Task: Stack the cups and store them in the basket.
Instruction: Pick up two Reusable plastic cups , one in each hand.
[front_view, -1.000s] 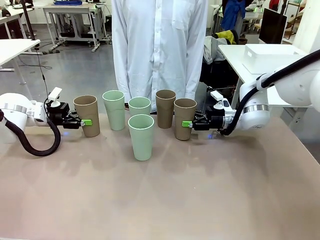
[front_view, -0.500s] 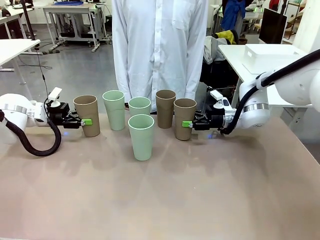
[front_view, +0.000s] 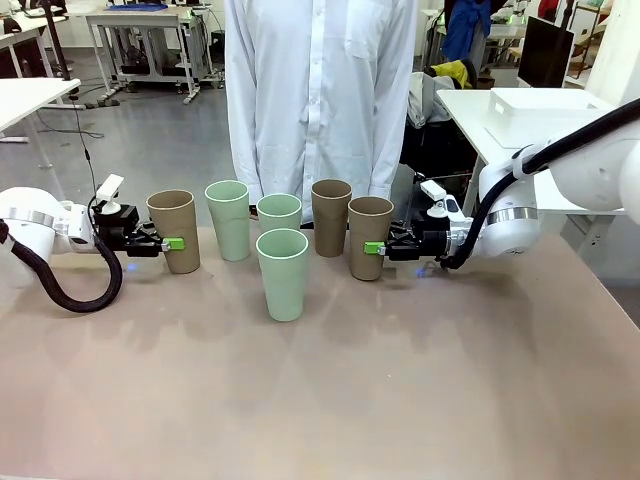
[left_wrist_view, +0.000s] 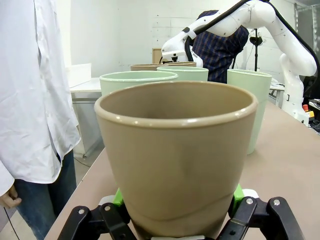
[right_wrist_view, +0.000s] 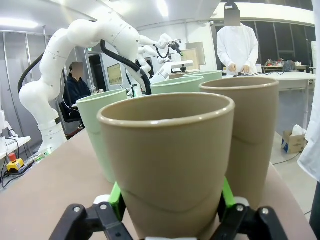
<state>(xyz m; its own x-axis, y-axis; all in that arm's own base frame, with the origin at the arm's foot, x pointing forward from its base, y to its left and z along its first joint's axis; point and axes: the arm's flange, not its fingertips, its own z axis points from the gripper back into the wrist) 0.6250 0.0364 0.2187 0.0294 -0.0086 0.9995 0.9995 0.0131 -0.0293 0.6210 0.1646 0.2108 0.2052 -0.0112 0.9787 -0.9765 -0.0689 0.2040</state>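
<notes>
Well, each arm has a cup. The left gripper (front_view: 173, 245) has its jaws clamped low on the leftmost brown cup (front_view: 174, 228). The right gripper (front_view: 375, 247) is clamped the same way on the rightmost brown cup (front_view: 370, 230). Both cups stand upright on the table (front_view: 400, 390). Between them stand the front mint cup (front_view: 282, 275), the left mint cup (front_view: 229, 220), the middle mint cup (front_view: 279, 210) and a third brown cup (front_view: 331, 217). The white basket (front_view: 545, 112) sits on a separate table beyond the right arm.

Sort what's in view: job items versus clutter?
Job: left brown cup, back brown cup, right brown cup, left green cup, middle green cup, front green cup, white bin, left claw, right claw.
Clutter: monitor, side table.
</notes>
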